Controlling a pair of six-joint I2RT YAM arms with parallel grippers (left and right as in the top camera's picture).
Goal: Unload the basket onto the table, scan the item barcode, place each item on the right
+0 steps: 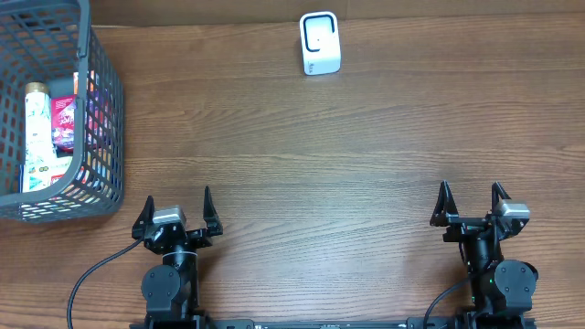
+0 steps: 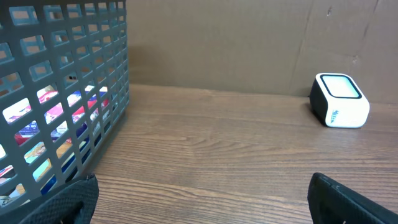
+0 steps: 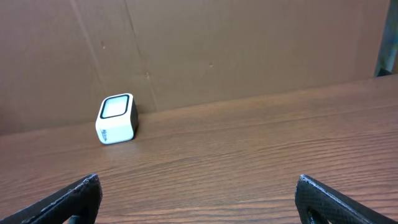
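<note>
A small white barcode scanner [image 1: 320,43] with a dark-rimmed window stands at the table's far edge; it also shows in the left wrist view as the scanner [image 2: 339,100] and in the right wrist view as the scanner [image 3: 116,118]. Packaged items [image 1: 50,123], among them a tall patterned can and red packets, lie inside the grey mesh basket [image 1: 99,110] at the far left. My left gripper [image 1: 177,212] rests open at the near left edge, nothing between its fingers. At the near right, my right gripper [image 1: 472,204] is open and empty too.
The basket wall [image 2: 62,93] fills the left of the left wrist view, colourful packets showing through the mesh. A brown cardboard backdrop [image 3: 249,43] runs behind the table's far edge. Bare wood lies between both grippers and the scanner.
</note>
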